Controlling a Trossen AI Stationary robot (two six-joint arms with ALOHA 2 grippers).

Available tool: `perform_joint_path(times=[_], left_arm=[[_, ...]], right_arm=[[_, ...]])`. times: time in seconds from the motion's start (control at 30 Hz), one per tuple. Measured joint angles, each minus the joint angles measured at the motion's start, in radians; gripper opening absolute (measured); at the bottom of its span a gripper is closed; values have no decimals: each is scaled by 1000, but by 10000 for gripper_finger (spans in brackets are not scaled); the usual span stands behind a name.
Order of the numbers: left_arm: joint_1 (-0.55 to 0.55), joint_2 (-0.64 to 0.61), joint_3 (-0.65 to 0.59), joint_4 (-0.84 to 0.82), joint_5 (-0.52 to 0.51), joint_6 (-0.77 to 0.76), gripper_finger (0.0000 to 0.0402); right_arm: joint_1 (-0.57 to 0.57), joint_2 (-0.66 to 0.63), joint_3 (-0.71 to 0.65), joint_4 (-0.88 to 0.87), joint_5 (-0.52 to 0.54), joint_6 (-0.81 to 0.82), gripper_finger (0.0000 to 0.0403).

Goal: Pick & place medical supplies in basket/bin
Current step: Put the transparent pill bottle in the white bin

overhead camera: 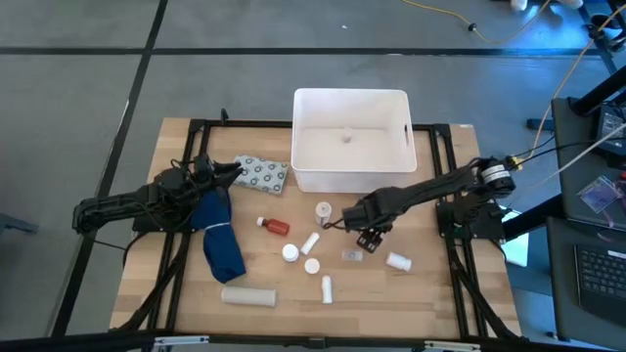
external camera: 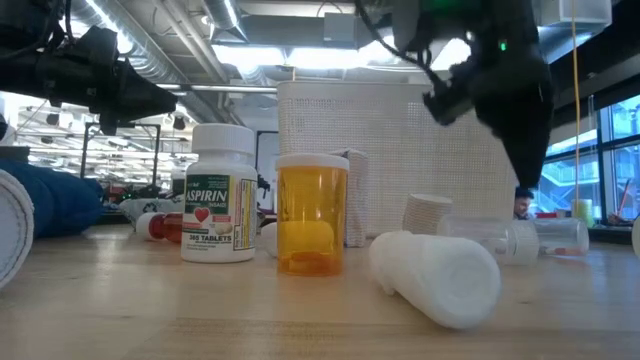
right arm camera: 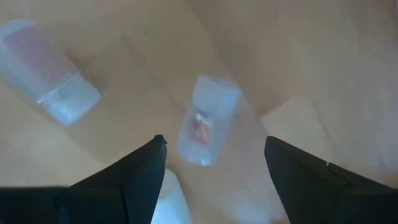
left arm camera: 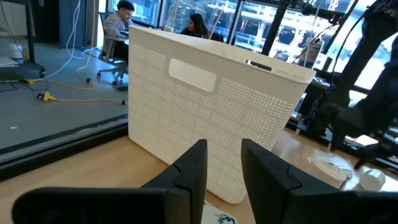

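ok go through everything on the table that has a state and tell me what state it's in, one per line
Right gripper: fingers open, above a clear packet, holding nothing.
Left gripper: by the blister pack; facing the tub.
White tub: upright, one small item inside.
Aspirin bottle: upright, capped.
Amber vial: upright.
Red-orange bottle: on its side.
White tube: lying flat.

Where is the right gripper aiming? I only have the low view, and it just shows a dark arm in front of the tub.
Observer: The right gripper is open and pointing down at a small clear vial between its fingers.
Operator: Is anything in the tub?
Observer: Yes, the high view shows one small white item inside the white tub.
Operator: And the left arm?
Observer: The left gripper is at the grey dotted blister pack, by the tub's left corner.
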Motion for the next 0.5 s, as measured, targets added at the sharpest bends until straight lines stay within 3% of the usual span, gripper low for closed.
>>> perform_joint_path(times=[0.27,0.5], left_arm=[[0,0,0,0,0,0,92],[0,0,0,0,0,0,92]], right_arm=[[0,30,-118,183,33,46,273],[-1,65,-126,214,57,22,260]])
